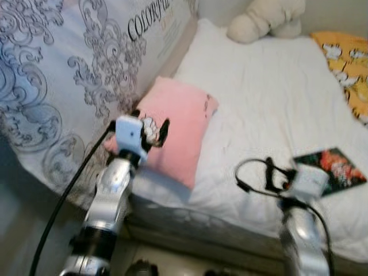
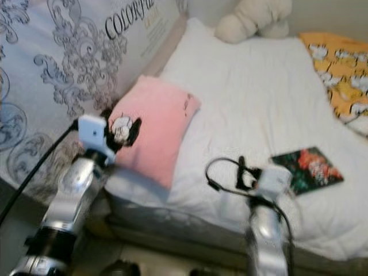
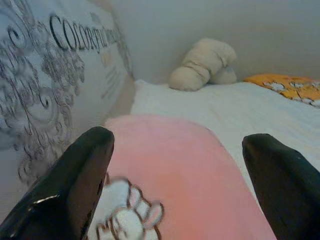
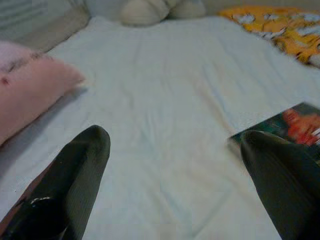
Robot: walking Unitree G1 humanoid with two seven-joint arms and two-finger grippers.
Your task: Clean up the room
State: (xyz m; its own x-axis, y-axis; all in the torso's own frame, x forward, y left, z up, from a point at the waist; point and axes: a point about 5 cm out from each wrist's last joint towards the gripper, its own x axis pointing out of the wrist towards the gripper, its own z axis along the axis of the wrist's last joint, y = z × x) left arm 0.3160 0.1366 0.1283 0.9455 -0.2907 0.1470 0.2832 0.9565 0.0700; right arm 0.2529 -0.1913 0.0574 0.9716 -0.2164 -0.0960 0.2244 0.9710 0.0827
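Observation:
A pink pillow with a cartoon print lies at the left near side of the white bed. My left gripper hovers open over the pillow's near end. In the left wrist view the pink pillow sits between the spread fingers. A colourful book lies flat near the bed's front right edge. My right gripper is open just left of the book, above the sheet, with nothing between its fingers.
A big white bedding bundle with grey scrollwork leans along the bed's left side. A cream plush toy sits at the far end. An orange patterned blanket lies at the right. The bed's front edge drops to the floor.

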